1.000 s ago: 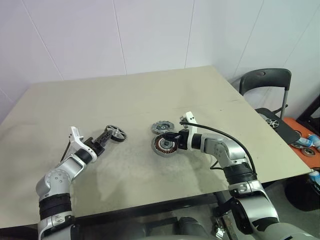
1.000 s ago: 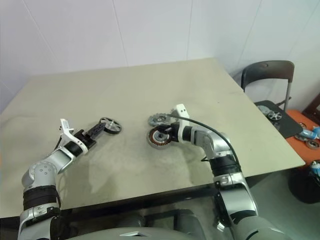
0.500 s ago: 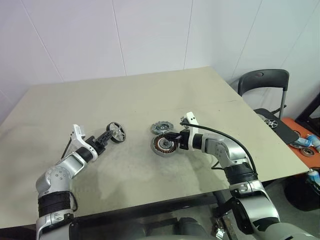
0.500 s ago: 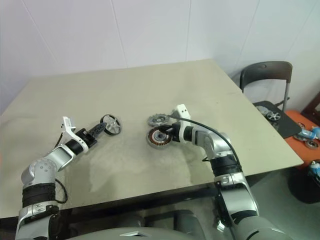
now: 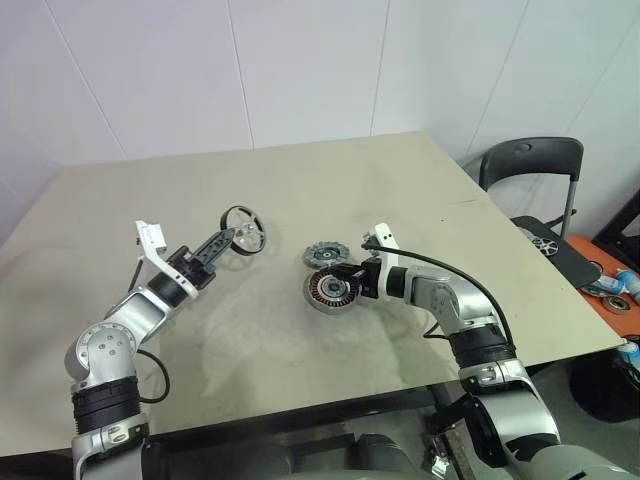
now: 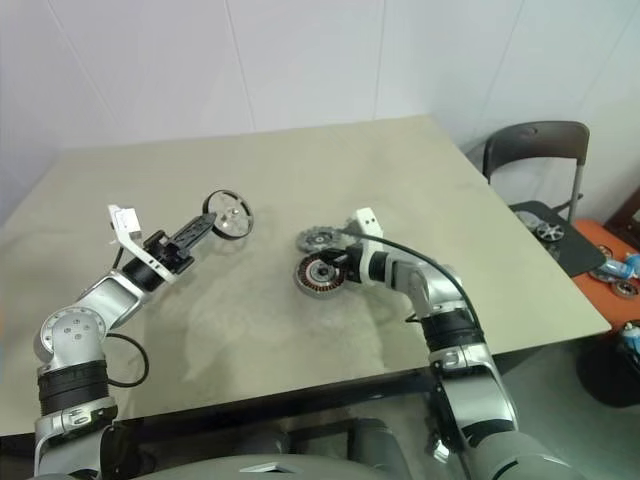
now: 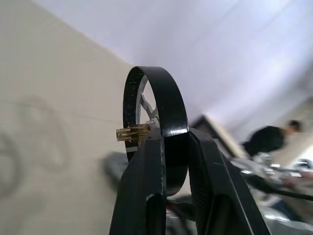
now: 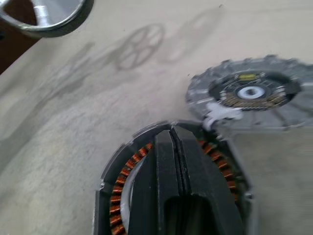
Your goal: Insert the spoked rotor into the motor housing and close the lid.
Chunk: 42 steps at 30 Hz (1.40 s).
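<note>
The spoked rotor [image 5: 245, 230], a small wheel with a dark rim and thin spokes, hangs upright above the table. My left gripper [image 5: 231, 239] is shut on its rim, and the left wrist view shows the black rim [image 7: 164, 103] pinched between the two fingers [image 7: 146, 166]. The motor housing [image 5: 329, 291], a round grey cup with copper windings [image 8: 127, 169], lies on the table right of centre. My right gripper [image 5: 346, 286] is shut, its fingers [image 8: 168, 161] lying across the housing's open top. The notch-edged lid [image 5: 325, 254] lies flat just behind the housing, touching it.
The beige table [image 5: 300, 190] has bare room between the two arms and behind the lid. A black chair [image 5: 528, 165] stands past the right edge. More round parts lie on an orange surface [image 5: 605, 280] beyond it.
My left gripper has lifted the rotor off the table and carried it up and to the right, tipping it upright. The right gripper has stayed on the housing.
</note>
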Motion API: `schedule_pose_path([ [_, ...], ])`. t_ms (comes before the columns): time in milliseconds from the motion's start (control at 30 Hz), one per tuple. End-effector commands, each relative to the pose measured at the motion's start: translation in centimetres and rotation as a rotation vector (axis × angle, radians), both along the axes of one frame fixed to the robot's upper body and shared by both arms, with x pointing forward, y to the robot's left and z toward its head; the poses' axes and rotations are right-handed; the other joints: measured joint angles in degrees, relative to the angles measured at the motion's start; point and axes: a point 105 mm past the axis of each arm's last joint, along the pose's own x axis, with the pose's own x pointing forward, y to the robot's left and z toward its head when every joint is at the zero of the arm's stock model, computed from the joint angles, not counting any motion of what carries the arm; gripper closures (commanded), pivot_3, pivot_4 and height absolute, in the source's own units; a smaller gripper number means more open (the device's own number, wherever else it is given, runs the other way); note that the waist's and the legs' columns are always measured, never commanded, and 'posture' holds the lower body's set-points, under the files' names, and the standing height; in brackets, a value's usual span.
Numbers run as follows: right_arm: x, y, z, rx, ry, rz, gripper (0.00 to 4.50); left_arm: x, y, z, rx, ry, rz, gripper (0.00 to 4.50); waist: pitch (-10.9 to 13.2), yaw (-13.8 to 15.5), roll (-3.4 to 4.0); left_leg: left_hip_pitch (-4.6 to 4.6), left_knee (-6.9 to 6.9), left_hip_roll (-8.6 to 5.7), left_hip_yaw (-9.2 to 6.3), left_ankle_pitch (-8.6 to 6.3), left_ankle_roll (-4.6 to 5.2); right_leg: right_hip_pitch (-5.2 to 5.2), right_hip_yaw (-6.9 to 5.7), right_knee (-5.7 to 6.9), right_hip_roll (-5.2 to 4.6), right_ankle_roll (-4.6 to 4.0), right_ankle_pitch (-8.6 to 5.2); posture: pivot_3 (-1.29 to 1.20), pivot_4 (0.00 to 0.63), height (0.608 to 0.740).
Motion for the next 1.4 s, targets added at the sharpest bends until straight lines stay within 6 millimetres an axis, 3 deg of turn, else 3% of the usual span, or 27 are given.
schedule_pose_path([
  [33, 0.8, -1.1, 3.1, 0.05, -0.08, -0.014, 4.5, -1.1, -2.2, 2.0, -0.051, -0.047, -0.116, 4.15, 0.01, -0.01, -0.01, 0.0, 0.0, 0.0, 0.0, 0.0, 0.0, 0.0, 0.0, 0.0, 0.0, 0.0, 0.0, 0.0, 0.0, 0.74],
  [167, 1.2, -3.7, 6.8, 0.128, -0.19, -0.058, 4.5, -1.1, -3.3, 0.6, -0.256, 0.078, -0.161, 4.15, 0.02, 0.14, 0.01, 0.01, 0.03, 0.0, 0.0, 0.0, 0.01, 0.03, -0.01, 0.01, 0.0, 0.01, 0.0, 0.0, 0.0, 0.74],
  [233, 1.1, -4.6, 8.7, 0.209, -0.202, -0.072, 4.5, -1.7, -4.4, -0.7, -0.245, 0.131, -0.2, 4.15, 0.04, -0.14, -0.02, 0.02, 0.05, 0.01, -0.02, 0.0, 0.01, 0.05, -0.02, 0.01, 0.02, 0.01, 0.0, 0.0, 0.0, 0.74],
  [300, 0.9, -5.4, 9.3, 0.204, -0.215, -0.084, 4.5, -2.2, -5.6, -2.3, -0.265, 0.211, -0.235, 4.15, 0.04, -0.08, -0.02, 0.05, 0.02, 0.03, 0.0, 0.0, 0.01, 0.05, -0.01, 0.02, 0.04, 0.01, 0.0, 0.0, 0.0, 0.74],
  [467, 0.8, -6.1, 8.3, 0.17, -0.192, -0.131, 4.5, -2.2, -7.7, -4.8, -0.305, 0.311, -0.26, 4.15, 0.04, 0.16, -0.02, 0.06, 0.06, 0.02, 0.01, 0.0, 0.0, 0.09, -0.01, 0.02, 0.03, 0.0, -0.01, 0.0, 0.0, 0.74],
  [700, -0.2, -5.3, 6.8, 0.138, -0.157, -0.124, 4.5, -0.8, -9.8, -4.7, -0.331, 0.301, -0.285, 4.15, 0.04, 0.9, -0.02, 0.05, 0.11, 0.0, 0.03, 0.01, 0.0, 0.11, -0.01, 0.01, 0.03, 0.01, 0.0, 0.0, 0.0, 0.74],
  [867, -0.2, -5.3, 6.4, 0.122, -0.149, -0.136, 4.5, -1.0, -10.8, -5.0, -0.324, 0.314, -0.329, 4.15, 0.04, 1.38, -0.02, 0.05, 0.1, 0.01, 0.05, 0.01, 0.0, 0.1, 0.0, 0.01, 0.03, 0.01, 0.0, 0.0, 0.0, 0.74],
  [1400, 0.2, -5.4, 6.1, 0.096, -0.147, -0.15, 4.5, -0.6, -10.1, -8.4, -0.3, 0.387, -0.271, 4.15, 0.02, 1.37, 0.0, 0.07, 0.1, 0.01, 0.06, 0.01, 0.0, 0.12, 0.0, 0.02, 0.03, 0.01, 0.0, 0.0, 0.0, 0.74],
])
